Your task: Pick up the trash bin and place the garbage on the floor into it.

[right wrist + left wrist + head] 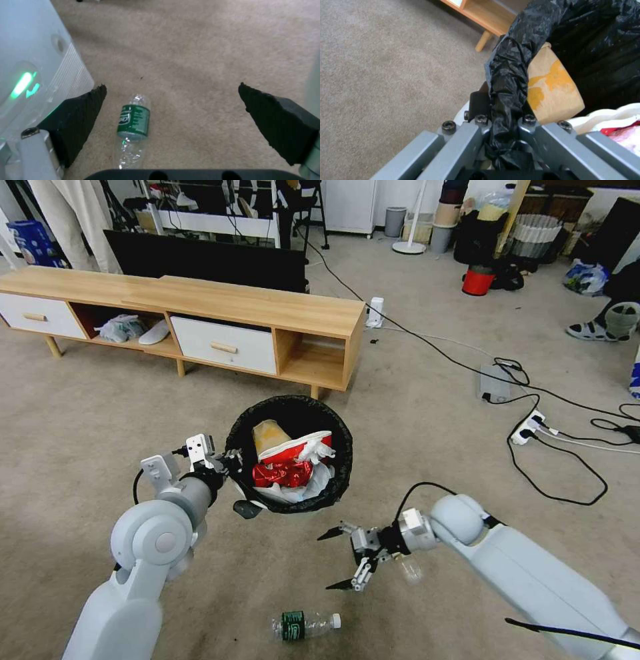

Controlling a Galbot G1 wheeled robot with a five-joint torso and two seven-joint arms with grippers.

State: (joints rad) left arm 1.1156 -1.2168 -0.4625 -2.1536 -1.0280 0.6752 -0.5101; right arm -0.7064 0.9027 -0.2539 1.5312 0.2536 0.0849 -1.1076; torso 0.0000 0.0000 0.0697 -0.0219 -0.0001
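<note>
A: Status, quick?

B: I have the left gripper [230,460] clamped on the bin [291,453] rim, on my left side of it. The left wrist view shows the black bag [506,82] pinched between the fingers. The bin sits between my arms, just before the TV stand [200,313], and I can't tell if it's lifted off the carpet [433,407].

A: What's in it?

B: Carton [293,447], crushed can [283,473], brown cardboard [268,435], tissue [317,450].

A: Right arm?

B: Right gripper [341,559] is wide open and empty, hanging over the carpet just right of the bin, fingertips towards my left.

A: Target?

B: One bottle [305,625] lies flat on the carpet, near me. It lies just below and slightly left of the right gripper, so the right arm is nearer. In the head view its long axis runs left to right, cap at the right.

A: Wrist view add anything?

B: The right wrist view puts the bottle [133,127] between the two pads [76,120], nearer one of them, axis running roughly along the fingers. I judge I'd need no wrist turn to grip across it. The head view gives the bin's whereabouts, which that view lacks.
</note>
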